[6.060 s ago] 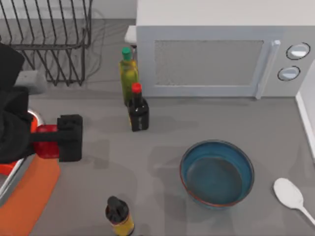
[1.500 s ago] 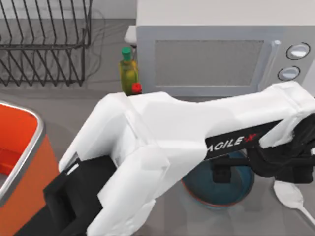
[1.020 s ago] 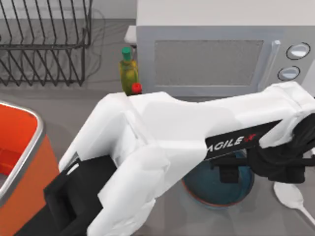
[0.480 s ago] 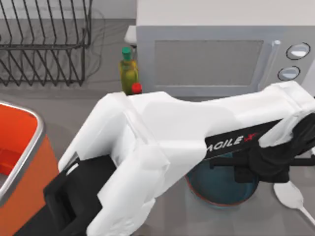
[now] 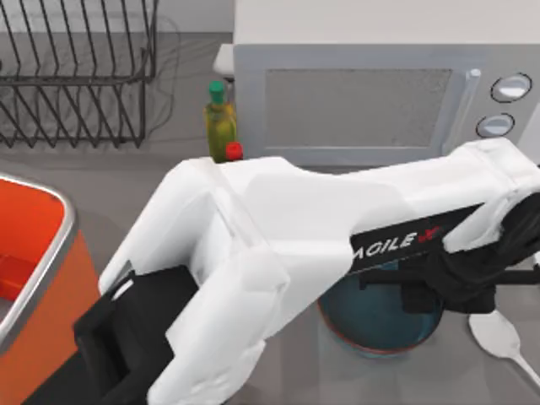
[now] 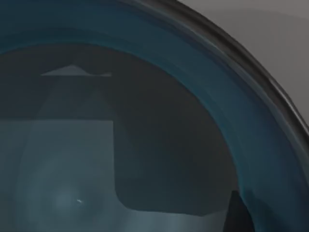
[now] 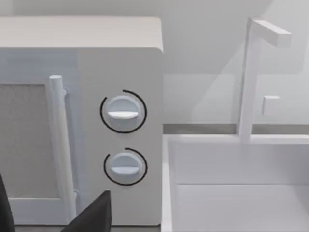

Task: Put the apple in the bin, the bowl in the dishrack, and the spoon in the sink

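I am looking down on a plain grey worktop (image 5: 169,194) that runs back to a pale wall. A white microwave (image 5: 363,101) stands at the far side, right of centre, and my right wrist view shows its two round dials (image 7: 123,113) beside a white sink (image 7: 236,183) with a slim white faucet (image 7: 248,77) at the far right.

The dark wire dishrack (image 5: 76,76) sits at the far left. The orange bin (image 5: 34,278) with its silver rim stands at the near left, and a red shape inside it is the bin's floor. A green-capped oil bottle (image 5: 219,122) stands in front of the microwave's left end, with a red bottle cap (image 5: 234,151) just nearer.

My left arm (image 5: 278,253) stretches across the worktop from near left to right, and its left gripper (image 5: 422,295) is down over the blue bowl (image 5: 380,321) at the near right. I cannot tell how its jaws stand. My left wrist view looks straight into the bowl's teal inside. The white spoon (image 5: 498,336) lies just right of the bowl.
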